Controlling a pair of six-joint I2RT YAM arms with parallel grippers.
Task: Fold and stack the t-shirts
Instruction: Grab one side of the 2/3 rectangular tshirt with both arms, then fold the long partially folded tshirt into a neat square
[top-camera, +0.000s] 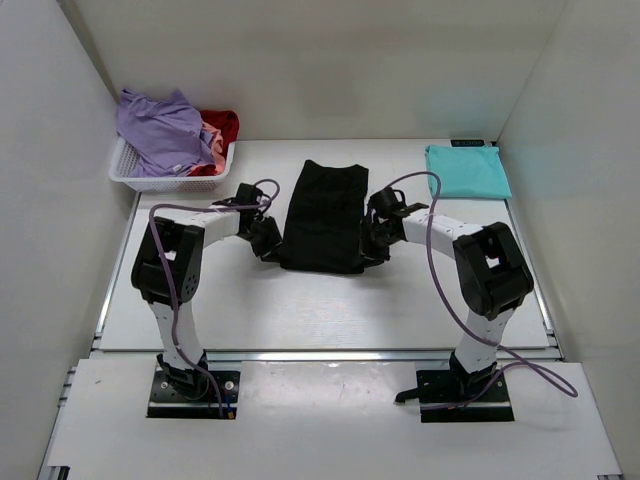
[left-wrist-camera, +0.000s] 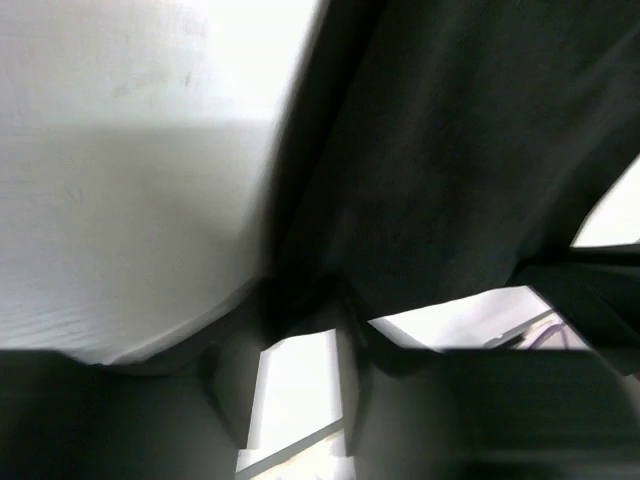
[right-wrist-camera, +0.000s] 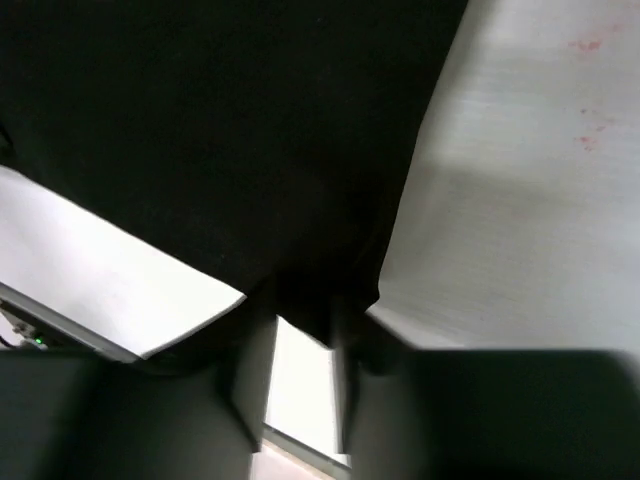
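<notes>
White table (top-camera: 300, 310), plain black t-shirt (top-camera: 325, 215)

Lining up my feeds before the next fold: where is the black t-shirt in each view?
Top camera: black t-shirt lies mid-way across the white table.
Left wrist: fills the upper right.
Right wrist: fills the upper left.
Shared landmark: the white table, bare beside the shirt's long edge.
</notes>
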